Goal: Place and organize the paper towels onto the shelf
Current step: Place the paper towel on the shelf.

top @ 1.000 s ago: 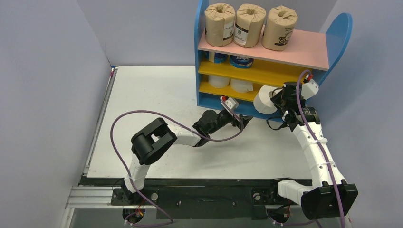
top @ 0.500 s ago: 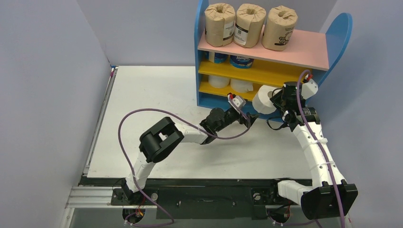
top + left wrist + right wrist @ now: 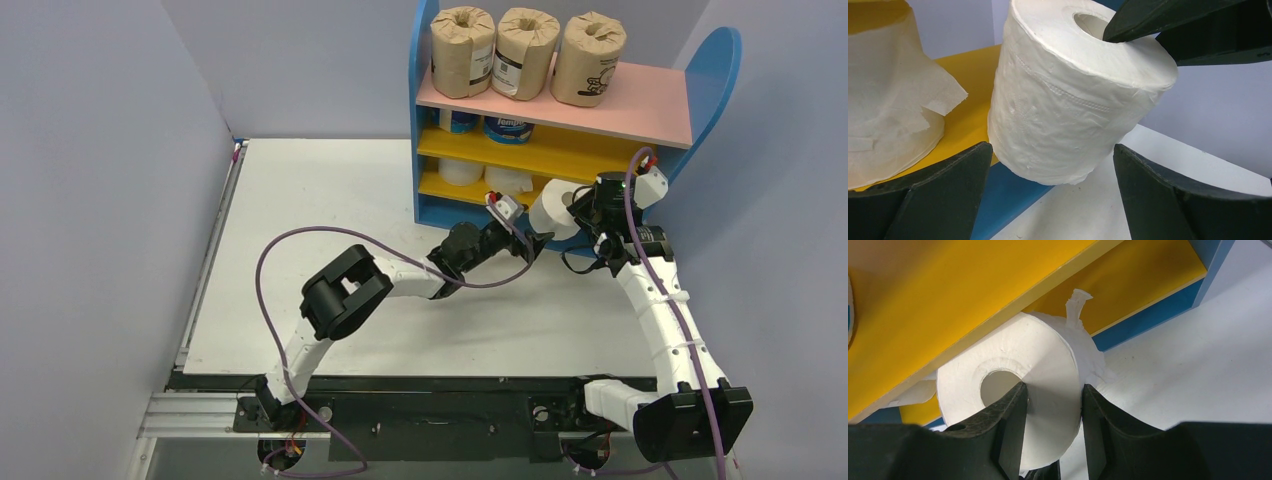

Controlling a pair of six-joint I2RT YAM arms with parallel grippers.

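Right pincer (image 3: pixel 581 208) pinching the wall of a plain white roll (image 3: pixel 553 207): one finger down the hollow core, the other on the outer face, clear in the right wrist view (image 3: pixel 1053 389). The roll is lifted at the open front of the shelf (image 3: pixel 418 110), level with the lowest tier. Whether its underside touches the bottom yellow board (image 3: pixel 968 115) I cannot tell.

Left pincer (image 3: pixel 535 243) spread wide. From its own camera (image 3: pixel 1050 150) the roll (image 3: pixel 1068 100) fills the gap between the two fingers and touches neither. The right pincer's finger shows at the upper right, tip in the core.

Changes over the last second:
- The left arm has stretched right and toward the shelf. Its pincer was well short of the roll and is now just beside it, from the table (image 3: pixel 330 200) side.
- The held roll and the right arm have barely shifted.
- The shelf stock is unchanged.

Beyond the left pincer, to its left: a white neighbour roll (image 3: pixel 893 100) with a torn loose sheet, standing on the yellow board. Farther up from both pincers are two Tempo rolls (image 3: pixel 508 128) on the middle tier. Three brown-wrapped rolls (image 3: pixel 527 52) stand upright in a row on the pink top board (image 3: pixel 640 105).
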